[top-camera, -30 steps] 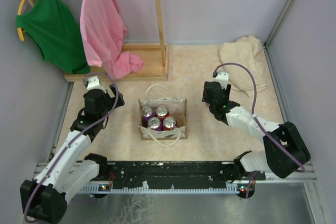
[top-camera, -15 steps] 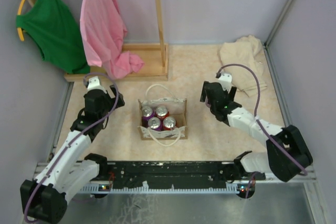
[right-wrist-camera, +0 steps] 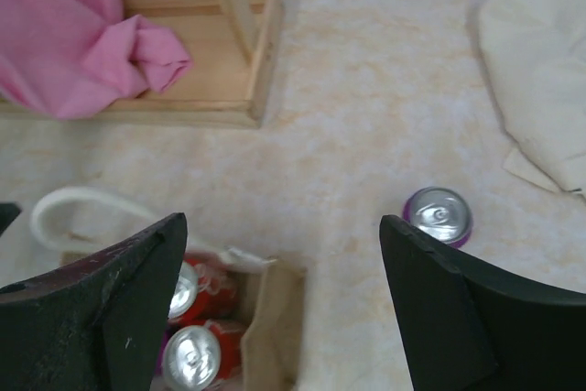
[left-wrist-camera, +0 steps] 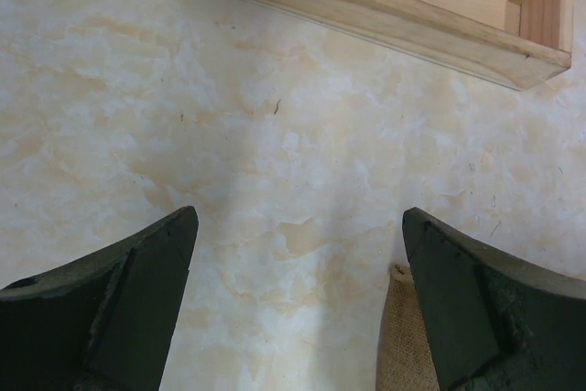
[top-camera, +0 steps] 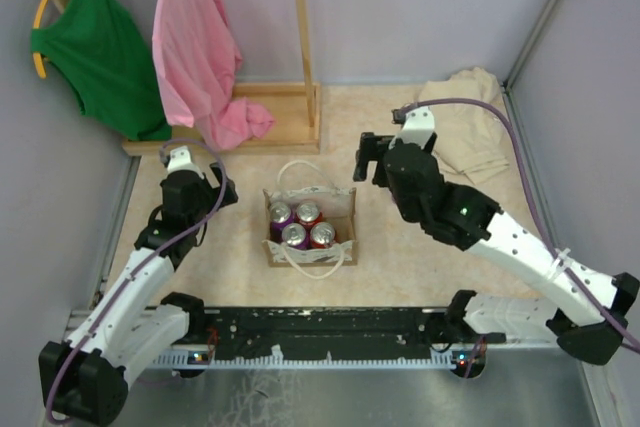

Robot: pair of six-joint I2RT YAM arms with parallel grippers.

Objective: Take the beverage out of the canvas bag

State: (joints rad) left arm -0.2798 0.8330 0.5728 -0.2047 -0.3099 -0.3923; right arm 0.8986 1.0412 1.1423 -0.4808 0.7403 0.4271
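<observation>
Green garment and pink garment hang from a wooden rack at 11 o'clock on the pale marbled worktop.

The left hand hovers at 9 o'clock of the bag. Its fingers are spread wide and hold nothing, and it has not moved in the last second.

The canvas bag stands near the middle of the worktop, rope handles flopped outward. Four cans stand upright inside it, filling its left part. The count is the same as a second ago.

The right hand is also spread wide and empty. Over the last second the right arm rose and swung from low at the bag's 3 o'clock side toward its 1 o'clock corner. One purple can stands alone on the worktop, around 2 o'clock of the bag. So one drink is probably already out, and this hand seems headed back for another. Four remain.

A beige cloth lies crumpled at 1 o'clock on the worktop.

From overhead, the right arm hides the loose can. The right wrist view cuts off most of the bag, showing only a few can tops. The left wrist view catches just one bag corner. The can labels are unreadable.
</observation>
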